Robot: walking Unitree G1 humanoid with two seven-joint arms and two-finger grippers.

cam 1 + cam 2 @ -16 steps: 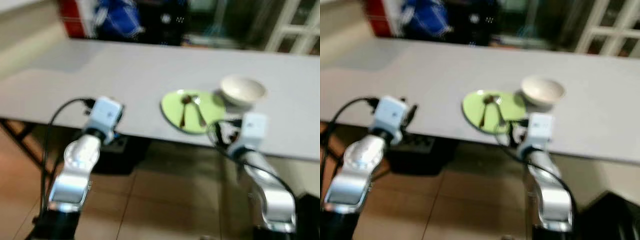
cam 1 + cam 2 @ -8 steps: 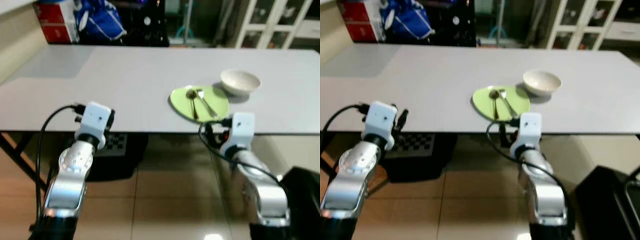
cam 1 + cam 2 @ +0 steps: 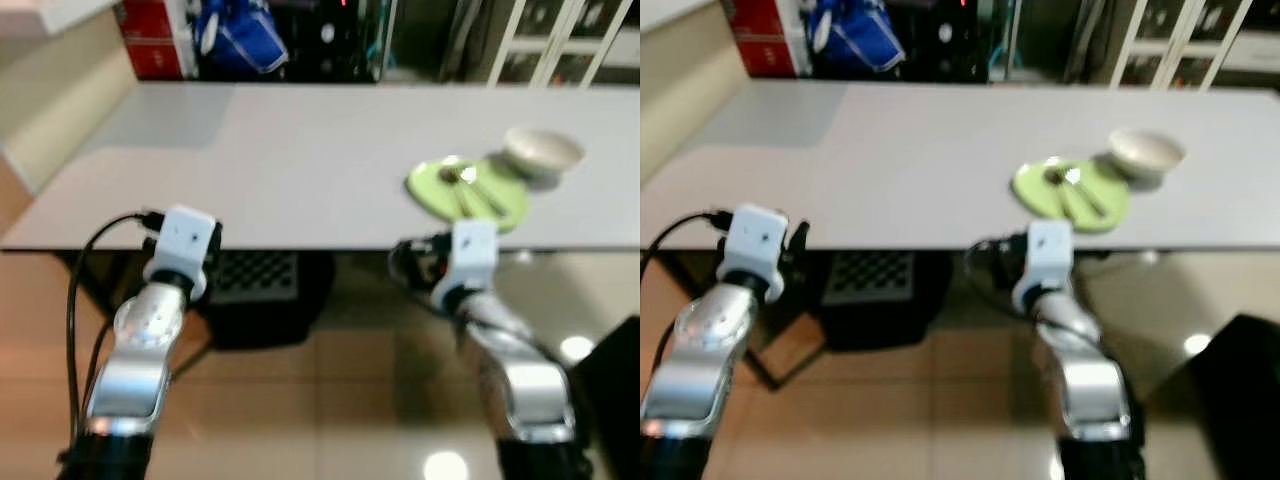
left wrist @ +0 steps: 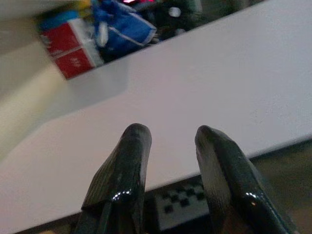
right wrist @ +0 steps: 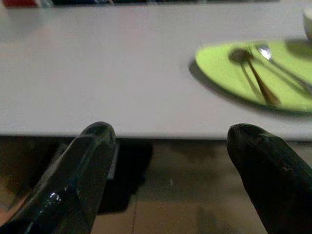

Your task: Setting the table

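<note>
Camera swung left since half a second ago; green plate (image 3: 466,189) now sits further right in frame. Right gripper (image 5: 170,161), jaws wide apart, hangs before the desk (image 3: 300,160) edge, plate ahead beyond its right jaw, two spoons (image 5: 256,73) on it, white bowl (image 3: 543,152) touching behind. Left gripper (image 4: 173,161) jaws apart. Red box (image 4: 68,46), writing unreadable.

The whole view has shifted: the camera has turned leftward, so the green plate (image 3: 468,190) and white bowl (image 3: 542,153) now sit farther right in the frame, near the counter (image 3: 300,150) edge. The picture is blurrier than half a second ago. Both arms stay low before the counter's near edge.
</note>
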